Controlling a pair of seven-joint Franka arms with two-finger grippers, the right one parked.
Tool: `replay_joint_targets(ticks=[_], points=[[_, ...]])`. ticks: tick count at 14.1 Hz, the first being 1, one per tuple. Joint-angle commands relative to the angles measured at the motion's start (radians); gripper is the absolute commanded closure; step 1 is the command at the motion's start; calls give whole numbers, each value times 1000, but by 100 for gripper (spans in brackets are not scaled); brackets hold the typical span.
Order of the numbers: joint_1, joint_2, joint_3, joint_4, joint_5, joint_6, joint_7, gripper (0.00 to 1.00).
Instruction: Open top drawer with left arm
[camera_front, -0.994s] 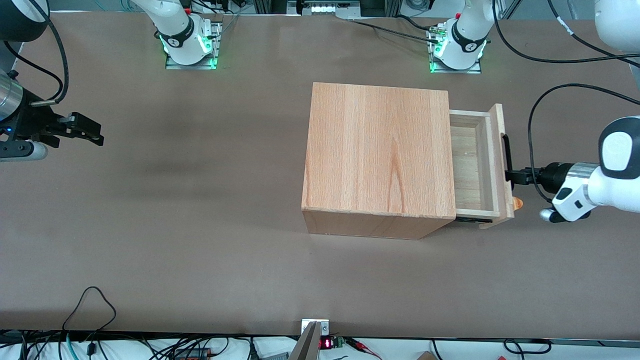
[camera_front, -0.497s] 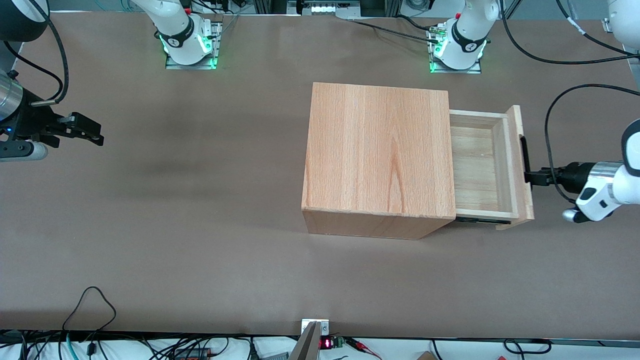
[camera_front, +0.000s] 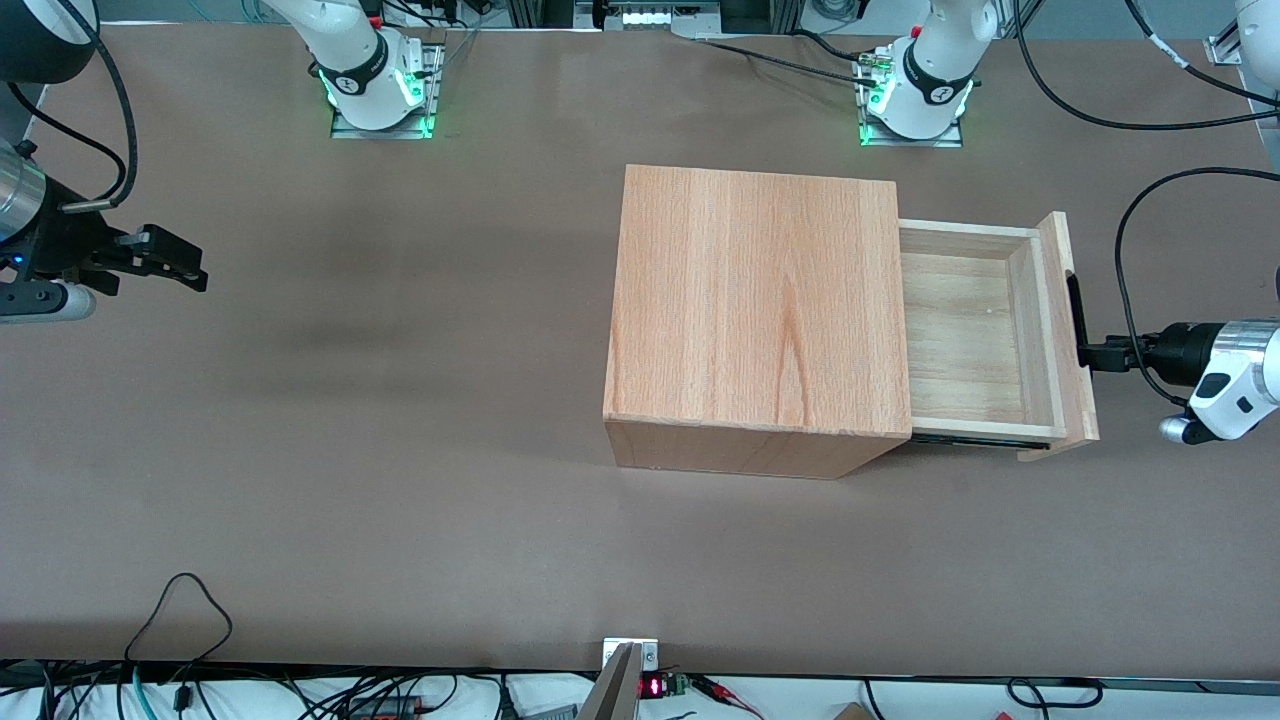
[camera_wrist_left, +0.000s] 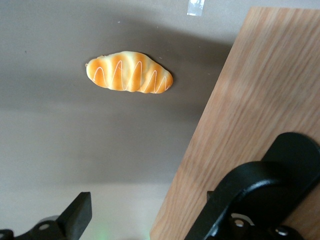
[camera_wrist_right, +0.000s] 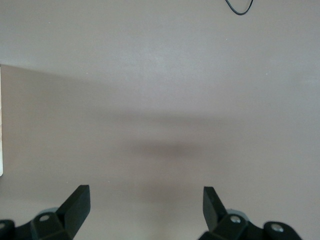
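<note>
At the gripper (camera_front: 1086, 356), just where it meets the handle (camera_front: 1074, 308), the pull is in hand: the drawer (camera_front: 960, 330) stands well out of the cabinet (camera_front: 755, 310), its bare wooden floor showing, with the left arm (camera_front: 1240, 375) reaching in from the working arm's end of the table (camera_front: 400, 480). The wrist view shows the 2 fingers (camera_wrist_left: 75, 217) spread wide and clamped on nothing; 1 of them lies across the front panel (camera_wrist_left: 260, 100) by the black bar, so the drawer seems to be drawn by a hooked finger, not a pinch. I judge the task mostly done, with perhaps a little travel left. To finish well, the pull should run straight away from the cabinet, level with the slides, so the hooked finger does not slip off the bar or skew the tray. It should ease off before the slides end. A bread roll (camera_wrist_left: 130, 79) lies on the table near the gripper, beside the panel's edge; the arm should stay above it.
</note>
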Motion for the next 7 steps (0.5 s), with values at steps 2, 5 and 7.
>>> replay_joint_targets(ticks=[2,5,7], points=[[7,57,3,57,44,40,9,0],[7,52,-6,60,42,39,2,0],[7,49,-6,81,42,36,2,0]])
